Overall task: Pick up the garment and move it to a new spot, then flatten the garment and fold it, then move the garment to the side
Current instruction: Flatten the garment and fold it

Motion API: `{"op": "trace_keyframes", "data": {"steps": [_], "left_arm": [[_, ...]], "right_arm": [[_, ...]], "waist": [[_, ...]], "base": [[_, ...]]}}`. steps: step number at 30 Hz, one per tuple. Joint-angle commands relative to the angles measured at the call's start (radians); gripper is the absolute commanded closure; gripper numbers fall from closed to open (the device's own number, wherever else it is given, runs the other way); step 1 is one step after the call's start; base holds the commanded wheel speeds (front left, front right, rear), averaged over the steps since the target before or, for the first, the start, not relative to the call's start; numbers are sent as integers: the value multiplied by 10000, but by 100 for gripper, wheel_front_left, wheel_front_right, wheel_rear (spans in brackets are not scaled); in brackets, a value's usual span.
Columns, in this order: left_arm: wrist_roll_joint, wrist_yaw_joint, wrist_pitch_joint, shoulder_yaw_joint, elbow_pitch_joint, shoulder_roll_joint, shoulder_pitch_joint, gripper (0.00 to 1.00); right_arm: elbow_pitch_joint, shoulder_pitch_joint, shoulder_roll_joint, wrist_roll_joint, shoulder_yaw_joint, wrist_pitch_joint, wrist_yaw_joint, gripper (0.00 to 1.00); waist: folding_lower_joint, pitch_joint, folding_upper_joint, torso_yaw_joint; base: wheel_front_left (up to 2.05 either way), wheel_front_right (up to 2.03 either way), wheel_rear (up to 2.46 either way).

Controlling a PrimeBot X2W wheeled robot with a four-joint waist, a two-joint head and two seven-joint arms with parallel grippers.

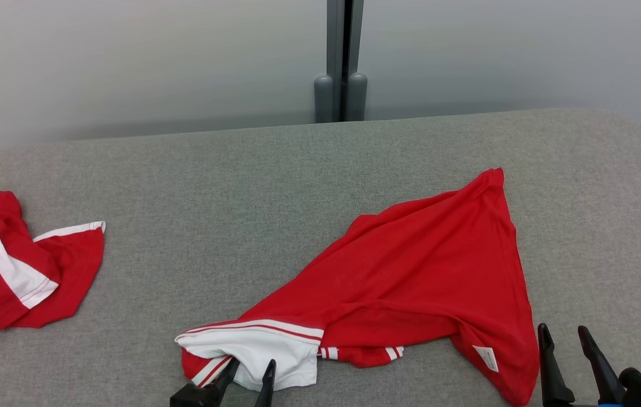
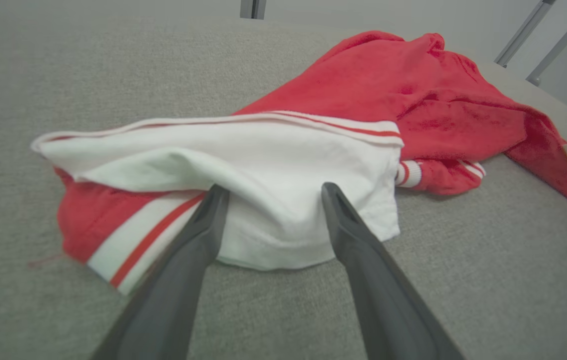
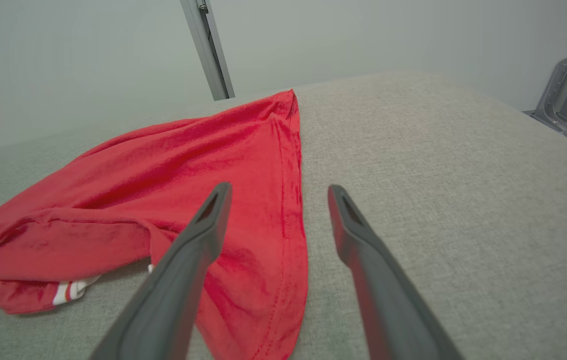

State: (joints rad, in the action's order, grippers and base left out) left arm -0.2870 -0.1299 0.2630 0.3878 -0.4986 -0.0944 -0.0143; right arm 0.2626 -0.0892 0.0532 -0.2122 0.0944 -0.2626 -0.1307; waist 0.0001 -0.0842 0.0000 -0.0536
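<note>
Left hand (image 1: 252, 364), fingers spread and holding nothing, tips at the white sleeve of the red shirt (image 1: 411, 271), which lies crumpled on the grey bench (image 1: 241, 186), right of centre. Right hand (image 1: 562, 329), likewise spread, just beside its near right corner. Second shirt (image 1: 9, 271) at far left

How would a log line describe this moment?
garment: rumpled on grey surface | left gripper: open at white edge | right gripper: open by red hem
</note>
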Motion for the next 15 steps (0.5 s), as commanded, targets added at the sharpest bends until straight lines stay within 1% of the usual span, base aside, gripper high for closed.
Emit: {"op": "trace_keyframes", "data": {"steps": [1, 2, 6, 9, 13, 15], "left_arm": [[-203, -6, 27, -69, -117, 69, 281, 69], [-299, -6, 25, -71, -229, 97, 329, 100], [-411, -6, 27, -9, -504, 91, 541, 100], [-455, -7, 25, 52, -470, -37, 544, 100], [-704, -7, 25, 281, 264, -258, 174, 100], [-788, -7, 27, 250, 868, -542, -43, 100]], "right_arm": [[12, 132, 59, -2, -5, -33, -2, 0], [18, 139, 56, -8, 7, -33, -2, 0], [48, 107, 52, -40, 65, -33, -2, 0], [37, 42, 46, -26, 100, -33, -2, 0], [48, -36, 30, -56, 170, -33, -2, 0], [11, -127, 21, -63, 224, -33, -2, 0]], "waist": [[-1, -37, 0, -39], [-1, -48, 0, -51], [-1, -53, 0, -53], [-1, -21, 0, -11], [-1, 80, 0, 89], [-1, 145, 0, 182]], "base": [[0, 0, 0], [0, 0, 0], [0, 0, 0], [0, 0, 0], [0, 0, 0], [0, 0, 0]]}}
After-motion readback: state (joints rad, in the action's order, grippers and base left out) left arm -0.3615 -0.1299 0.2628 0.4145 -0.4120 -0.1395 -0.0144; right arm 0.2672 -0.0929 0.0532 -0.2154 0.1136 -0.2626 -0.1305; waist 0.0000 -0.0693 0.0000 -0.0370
